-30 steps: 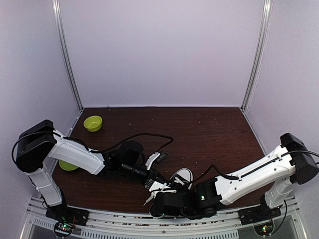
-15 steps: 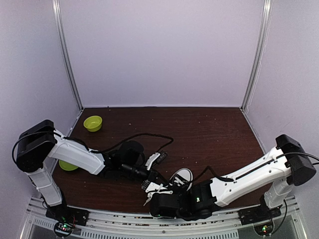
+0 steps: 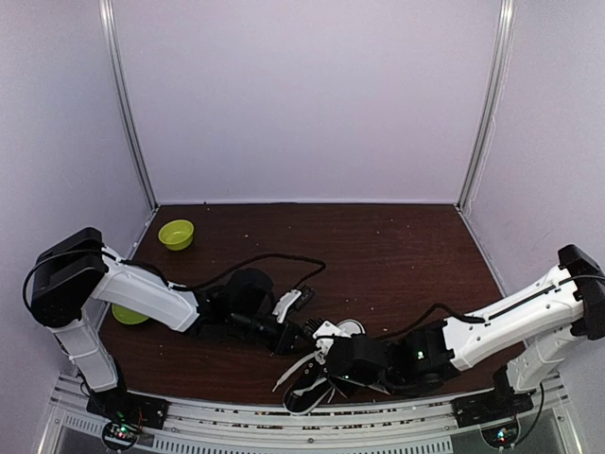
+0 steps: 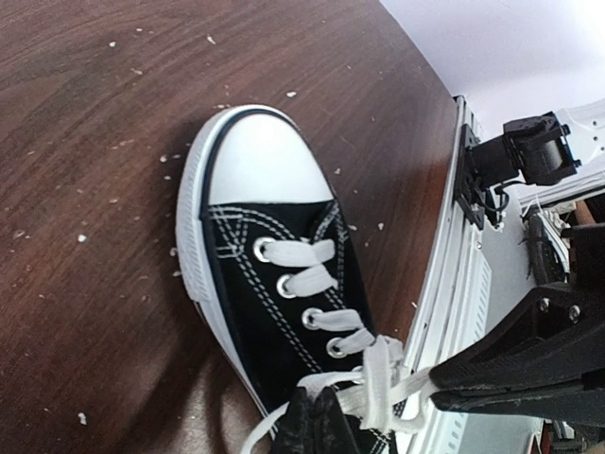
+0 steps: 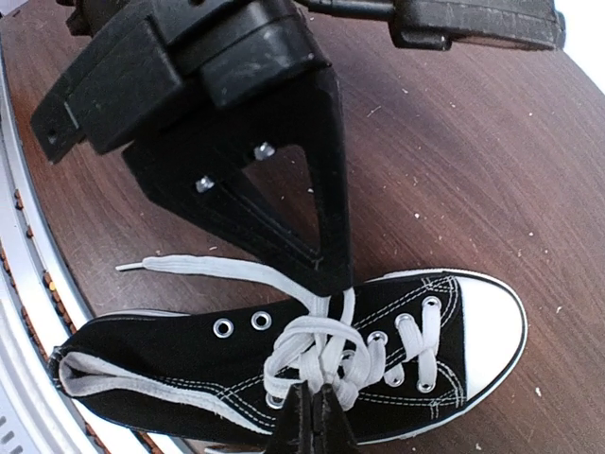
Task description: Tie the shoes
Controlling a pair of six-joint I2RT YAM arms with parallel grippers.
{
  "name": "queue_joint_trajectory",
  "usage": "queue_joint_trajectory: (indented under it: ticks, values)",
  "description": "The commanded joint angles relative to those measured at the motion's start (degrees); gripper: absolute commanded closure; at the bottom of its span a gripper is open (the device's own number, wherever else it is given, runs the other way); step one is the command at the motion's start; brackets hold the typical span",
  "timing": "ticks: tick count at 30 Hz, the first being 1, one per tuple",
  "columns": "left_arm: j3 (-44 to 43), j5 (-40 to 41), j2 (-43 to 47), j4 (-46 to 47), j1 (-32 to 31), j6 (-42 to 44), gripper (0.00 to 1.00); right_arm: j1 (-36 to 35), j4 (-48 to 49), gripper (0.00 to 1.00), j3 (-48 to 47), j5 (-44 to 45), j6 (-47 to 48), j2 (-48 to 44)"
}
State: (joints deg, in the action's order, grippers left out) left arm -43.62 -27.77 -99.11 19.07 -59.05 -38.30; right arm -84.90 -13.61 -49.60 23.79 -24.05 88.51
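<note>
The black canvas shoe point(image 5: 189, 364) with its white toe cap point(image 4: 257, 161) lies near the table's front edge, and its toe shows in the top view point(image 3: 347, 329). Its white laces point(image 5: 326, 345) are bunched in loops over the tongue. My left gripper point(image 4: 317, 418) is shut on a lace strand; in the right wrist view its tips point(image 5: 331, 276) pinch the lace just above the shoe. My right gripper point(image 5: 312, 416) is shut on the lace loops from the opposite side. In the top view both grippers, left point(image 3: 301, 339) and right point(image 3: 327, 357), meet over the shoe.
A green bowl point(image 3: 176, 234) sits at the back left. Another green bowl point(image 3: 127, 315) is half hidden under my left arm. A black cable point(image 3: 274, 257) arcs over the table. The metal front rail point(image 4: 454, 284) runs right beside the shoe. Crumbs dot the wood.
My right gripper has shut on the lace loops, and the right arm has drawn back to the right, uncovering the shoe's heel. The left gripper has stayed shut, shifting slightly left.
</note>
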Motion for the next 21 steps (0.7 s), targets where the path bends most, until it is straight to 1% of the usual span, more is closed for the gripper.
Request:
queue_joint_trajectory:
  ticks: [1,11,21]
  values:
    - [-0.7,2.6,-0.5,0.4,0.9,-1.0,1.0,0.4,4.4,1.0,3.0,-3.9,-3.2,-2.5]
    - [0.4,4.2,-0.3,0.3,2.2,-1.9,1.0,1.0,5.8,1.0,8.2,-6.3,-7.3,-6.8]
    - [0.5,6.4,-0.3,-0.9,4.2,-2.1,1.0,1.3,5.9,1.0,11.4,-8.7,-10.2,-10.3]
